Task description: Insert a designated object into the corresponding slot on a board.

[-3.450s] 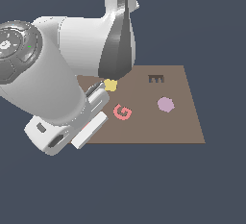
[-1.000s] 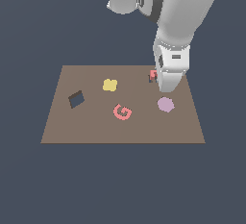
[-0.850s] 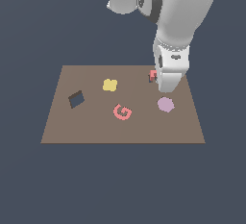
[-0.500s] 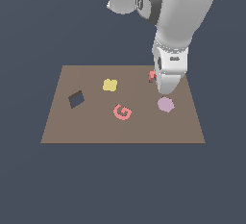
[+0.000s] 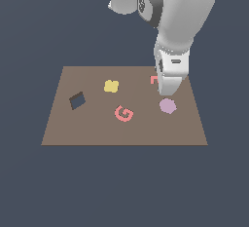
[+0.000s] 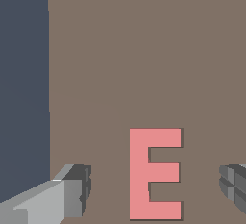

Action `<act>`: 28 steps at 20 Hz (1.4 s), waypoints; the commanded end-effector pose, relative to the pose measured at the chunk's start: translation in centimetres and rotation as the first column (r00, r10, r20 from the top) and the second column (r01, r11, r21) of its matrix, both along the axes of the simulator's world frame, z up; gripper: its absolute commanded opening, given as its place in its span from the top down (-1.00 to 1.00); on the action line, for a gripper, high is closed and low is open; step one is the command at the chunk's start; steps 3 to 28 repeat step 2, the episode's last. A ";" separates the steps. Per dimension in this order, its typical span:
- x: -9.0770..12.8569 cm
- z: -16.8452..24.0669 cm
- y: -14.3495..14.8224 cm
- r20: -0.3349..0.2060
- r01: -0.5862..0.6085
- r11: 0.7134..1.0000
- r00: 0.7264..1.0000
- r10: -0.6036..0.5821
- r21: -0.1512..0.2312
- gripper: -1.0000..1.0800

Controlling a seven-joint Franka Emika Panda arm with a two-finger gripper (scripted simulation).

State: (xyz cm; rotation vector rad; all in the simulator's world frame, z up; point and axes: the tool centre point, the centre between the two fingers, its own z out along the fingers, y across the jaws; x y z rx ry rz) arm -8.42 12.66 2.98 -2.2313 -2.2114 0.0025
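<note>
The salmon-red E block [image 6: 153, 172] lies flat in its slot in the brown board [image 6: 144, 50]. My gripper [image 6: 153, 189] is open, with one finger [image 6: 72, 192] on each side of the E and a gap to it on both sides. In the exterior view the arm's hand [image 5: 170, 72] stands over the board's [image 5: 97, 128] far right part and hides most of the E [image 5: 153, 79]. The dark E-shaped slot does not show; the E lies at the spot where the slot was seen earlier.
A salmon-red G [image 5: 124, 113], a yellow flower shape [image 5: 111, 86] and a lilac shape [image 5: 167, 105] lie on the board. A dark square cutout [image 5: 77, 100] is at the exterior view's left. The board's edge [image 6: 48, 74] runs close to the E.
3.5 s ago the arm was at the exterior view's left and the dark E slot lay open. Over the last second the arm has hardly moved, but the E has dropped into the slot.
</note>
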 end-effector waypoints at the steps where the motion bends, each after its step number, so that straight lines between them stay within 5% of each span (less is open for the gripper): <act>1: 0.0 0.0 0.0 0.000 0.000 1.000 1.000 0.000 0.000 -0.92; 28: 0.0 0.0 0.0 0.000 0.000 1.000 1.000 0.000 0.000 -0.92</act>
